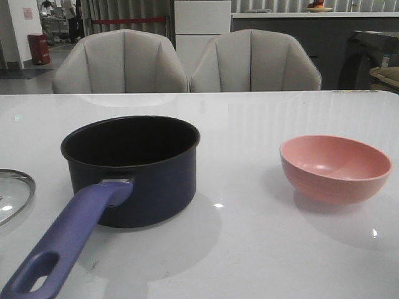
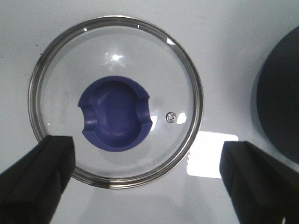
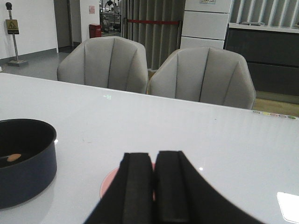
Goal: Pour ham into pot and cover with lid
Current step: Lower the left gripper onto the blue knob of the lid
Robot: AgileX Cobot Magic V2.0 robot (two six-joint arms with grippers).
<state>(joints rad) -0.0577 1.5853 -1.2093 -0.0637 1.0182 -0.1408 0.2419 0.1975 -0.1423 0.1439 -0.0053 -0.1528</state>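
The dark navy pot (image 1: 134, 171) stands left of centre on the white table, its purple-blue handle (image 1: 68, 240) pointing toward the near edge. In the right wrist view one small orange ham chunk (image 3: 14, 157) lies inside the pot (image 3: 23, 163). The glass lid (image 2: 115, 100) with its blue knob (image 2: 117, 113) lies flat on the table left of the pot, seen from above in the left wrist view. My left gripper (image 2: 146, 158) hovers over it, open wide and holding nothing. My right gripper (image 3: 154, 156) is mostly closed, in front of the pink bowl (image 3: 108, 184).
The pink bowl (image 1: 335, 168) sits upright on the right side of the table and looks empty. Two grey chairs (image 1: 187, 62) stand behind the far table edge. Only the lid's rim (image 1: 12, 193) shows at the front view's left border. Neither gripper appears in the front view.
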